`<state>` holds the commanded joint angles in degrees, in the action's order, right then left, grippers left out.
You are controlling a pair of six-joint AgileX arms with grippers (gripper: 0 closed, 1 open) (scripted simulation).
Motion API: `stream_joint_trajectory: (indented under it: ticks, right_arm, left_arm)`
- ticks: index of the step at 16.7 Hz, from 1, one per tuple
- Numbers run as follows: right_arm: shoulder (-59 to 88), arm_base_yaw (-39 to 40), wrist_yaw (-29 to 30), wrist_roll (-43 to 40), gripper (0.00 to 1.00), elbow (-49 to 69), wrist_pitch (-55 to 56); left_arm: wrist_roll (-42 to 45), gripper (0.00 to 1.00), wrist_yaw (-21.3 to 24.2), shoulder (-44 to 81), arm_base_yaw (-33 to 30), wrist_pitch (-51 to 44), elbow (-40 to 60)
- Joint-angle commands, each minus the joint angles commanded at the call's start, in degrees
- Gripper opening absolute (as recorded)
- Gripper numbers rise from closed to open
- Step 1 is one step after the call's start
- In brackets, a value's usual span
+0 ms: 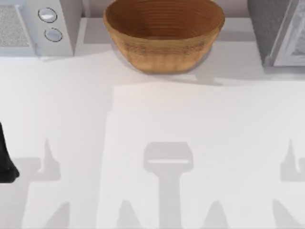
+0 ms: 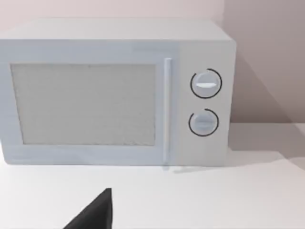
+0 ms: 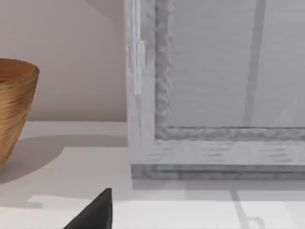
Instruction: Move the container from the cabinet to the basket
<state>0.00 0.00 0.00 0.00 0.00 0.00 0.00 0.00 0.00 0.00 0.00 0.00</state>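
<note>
The woven brown-orange basket [image 1: 164,36] stands at the table's far middle, and its rim [image 3: 16,71] also shows in the right wrist view. At the far right is the grey cabinet [image 1: 269,28] with its pale speckled door panel [image 3: 214,86] close in front of the right wrist camera. The container is hidden. A black part of my left arm [image 1: 5,164] sits at the table's left edge. A dark tip of my left gripper [image 2: 95,217] points toward the white appliance. A dark tip of my right gripper [image 3: 95,214] points at the cabinet's lower corner.
A white appliance with two round knobs [image 1: 50,24] stands at the far left, and its front [image 2: 114,105] faces the left wrist camera. The white tabletop [image 1: 157,119] stretches open between the arms, crossed by grey shadows.
</note>
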Motion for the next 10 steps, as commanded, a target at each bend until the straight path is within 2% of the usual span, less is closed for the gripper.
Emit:
stream_joint_trajectory:
  ticks: [5, 10]
  right_arm:
    - [3.09, 0.58, 0.38, 0.05, 1.0, 3.64, -0.8]
    - [17.13, 2.67, 2.39, 0.18, 1.0, 21.13, -5.06]
  left_arm:
    - [0.0, 1.0, 0.0, 0.0, 0.0, 0.0, 0.0]
    - [0.0, 1.0, 0.0, 0.0, 0.0, 0.0, 0.0]
